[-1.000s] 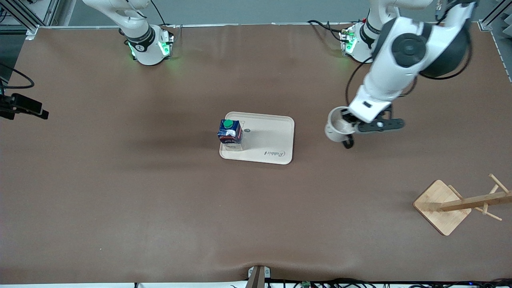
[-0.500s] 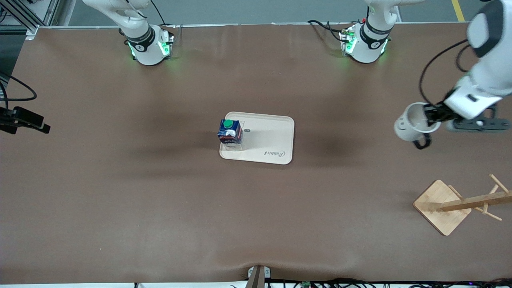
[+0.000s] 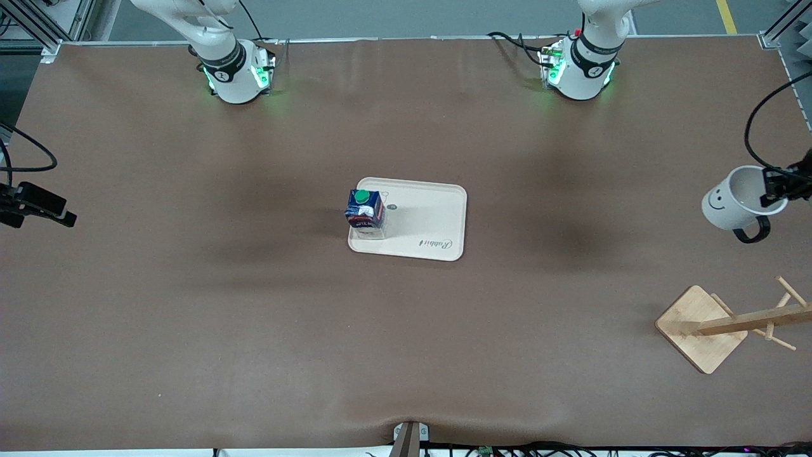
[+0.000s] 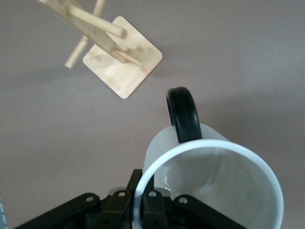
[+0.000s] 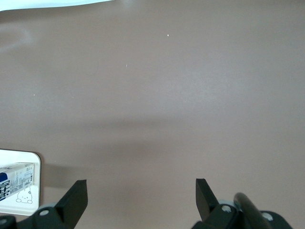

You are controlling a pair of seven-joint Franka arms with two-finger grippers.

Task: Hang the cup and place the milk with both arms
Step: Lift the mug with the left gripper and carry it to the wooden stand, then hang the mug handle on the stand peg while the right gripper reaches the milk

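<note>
The cup (image 3: pixel 736 204) is clamped by its rim in the left claw (image 3: pixel 779 185) near the rack (image 3: pixel 723 325), while the right claw (image 5: pixel 138 200) is held wide open, with the milk (image 3: pixel 365 211) off beside it on the tray (image 3: pixel 431 223).

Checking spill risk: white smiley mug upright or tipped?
Upright: white smiley mug hangs off left claw, mouth facing up, black handle at the side.

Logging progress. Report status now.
Left tool shut on cup, airborne above table near rack. Right tool open, waiting. Milk on tray.
</note>
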